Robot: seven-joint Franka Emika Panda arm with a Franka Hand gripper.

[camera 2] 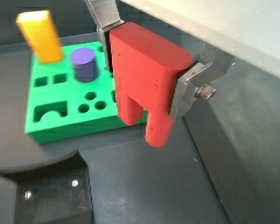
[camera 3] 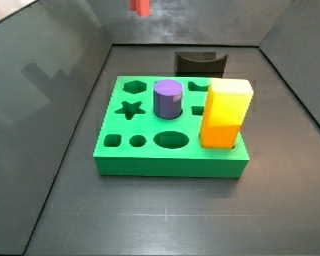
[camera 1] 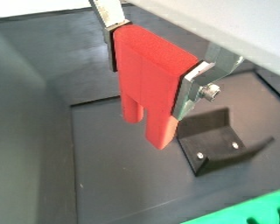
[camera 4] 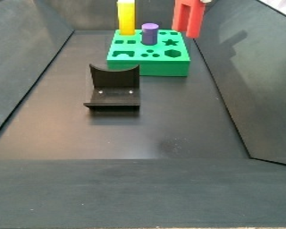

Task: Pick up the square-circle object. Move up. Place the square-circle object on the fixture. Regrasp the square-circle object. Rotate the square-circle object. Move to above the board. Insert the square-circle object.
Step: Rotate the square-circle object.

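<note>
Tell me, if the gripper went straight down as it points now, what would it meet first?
The gripper, shut on the red peg, hangs high. In a wrist view the fixture sits slightly aside; bare dark floor seems to lie beneath the peg's tips, though depth is unclear.

- The dark floor (camera 4: 157, 134) of the walled bin carries everything; it is matte black, with grey walls rising around it.
- The green board (camera 3: 149, 150) lies flat on it, centre of a side view.
- The black fixture (camera 4: 112, 89) stands on it, left of centre, apart from the board.
- The pincer (camera 2: 154, 66) hangs above the floor, clamped on the red square-circle object (camera 2: 149, 74), touching nothing below.
</note>
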